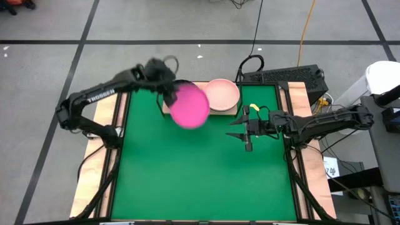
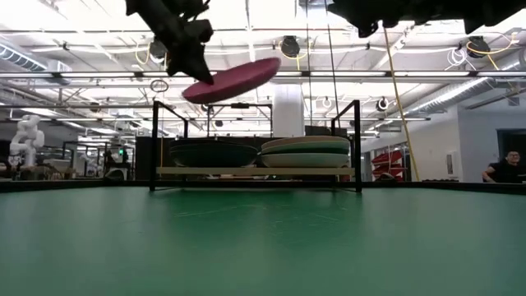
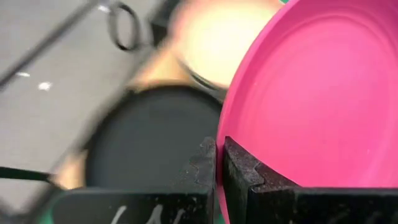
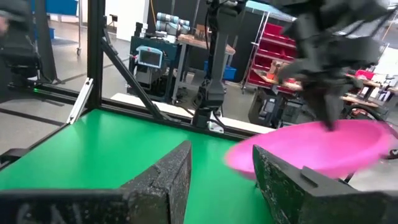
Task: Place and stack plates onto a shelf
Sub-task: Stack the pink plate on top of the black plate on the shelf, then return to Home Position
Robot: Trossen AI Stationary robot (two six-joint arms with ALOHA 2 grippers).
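My left gripper [image 1: 169, 97] is shut on a hot pink plate [image 1: 189, 106], which hangs in the air above the small wooden shelf [image 2: 255, 171] at the mat's far edge. On the shelf's left half rest dark plates [image 2: 214, 154]. On its right half stands a stack of pale plates [image 2: 306, 150] topped by a pale pink plate [image 1: 222, 94]. In the left wrist view the dark plates [image 3: 149, 137] lie just beyond my fingers. My right gripper [image 1: 245, 128] hovers open over the mat to the right of the shelf, touching nothing. My left gripper [image 3: 219, 146] pinches the hot pink plate by its rim [image 3: 221, 134], one finger on the upper face and one underneath. The fingers [image 2: 193, 62] come down from above, slanting from the table's left. The plate is lifted clear and tilted, its held edge lower and its free edge [image 2: 271, 64] higher.
The green mat [image 1: 206, 181] stretches toward the near edge in front of the shelf. Black wire uprights [image 2: 357, 144] rise at the shelf's ends. A keyboard [image 1: 287, 76] and cables lie beyond the far right corner. A person [image 2: 503, 168] sits far off in the room.
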